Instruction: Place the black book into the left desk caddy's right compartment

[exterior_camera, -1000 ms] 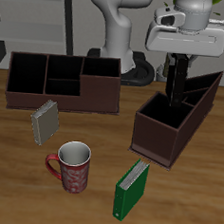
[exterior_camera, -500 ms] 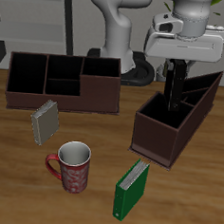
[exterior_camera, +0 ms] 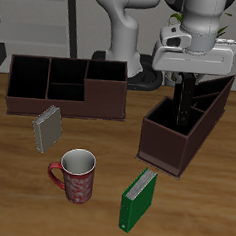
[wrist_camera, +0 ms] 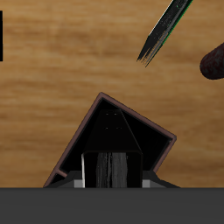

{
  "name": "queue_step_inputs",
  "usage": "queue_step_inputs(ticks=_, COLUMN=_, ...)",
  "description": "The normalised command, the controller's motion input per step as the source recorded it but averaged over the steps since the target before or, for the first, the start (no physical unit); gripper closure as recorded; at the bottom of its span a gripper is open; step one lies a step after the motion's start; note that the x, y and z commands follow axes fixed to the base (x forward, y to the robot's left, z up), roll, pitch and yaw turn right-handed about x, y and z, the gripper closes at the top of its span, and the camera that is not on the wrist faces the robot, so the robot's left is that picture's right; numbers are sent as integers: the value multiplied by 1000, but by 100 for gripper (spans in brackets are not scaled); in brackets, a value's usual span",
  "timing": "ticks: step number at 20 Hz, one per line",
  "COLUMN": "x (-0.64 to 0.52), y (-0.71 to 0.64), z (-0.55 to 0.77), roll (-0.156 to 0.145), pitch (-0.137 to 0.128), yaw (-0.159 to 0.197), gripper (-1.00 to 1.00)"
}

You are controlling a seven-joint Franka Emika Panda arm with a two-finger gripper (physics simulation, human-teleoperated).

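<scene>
The black book is held upright, clamped in the pincer, partly lowered into the left desk caddy's large compartment; it is best kept vertical and released only once seated on the compartment floor.

We have our arm reaching forward from the base at the far side of the table, white links rising and bending over, with the wrist pointing straight down. Our gripper hangs vertically below the pale wrist housing, its dark fingers held apart by the black book and aimed at the tabletop. In the wrist view the fingertips are not clear enough to judge their exact gap.
</scene>
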Motion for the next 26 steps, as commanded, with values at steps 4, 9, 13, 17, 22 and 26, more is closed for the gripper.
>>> queue_step_inputs(ticks=4, x=0, y=-3, z=-131, roll=3, pitch=24, yaw=3, gripper=100)
queue_step_inputs(ticks=9, x=-22, y=17, z=-100, roll=11, pitch=15, yaw=11, gripper=100)
queue_step_inputs(ticks=13, x=24, y=-52, z=-131, roll=-1, pitch=22, yaw=5, gripper=100)
queue_step_inputs(ticks=17, x=2, y=-41, z=-158, roll=-1, pitch=24, yaw=1, gripper=100)
queue_step_inputs(ticks=22, x=27, y=17, z=-215, roll=5, pitch=36, yaw=-6, gripper=100)
queue_step_inputs(ticks=26, x=69, y=47, z=-250, roll=-1, pitch=27, yaw=11, gripper=100)
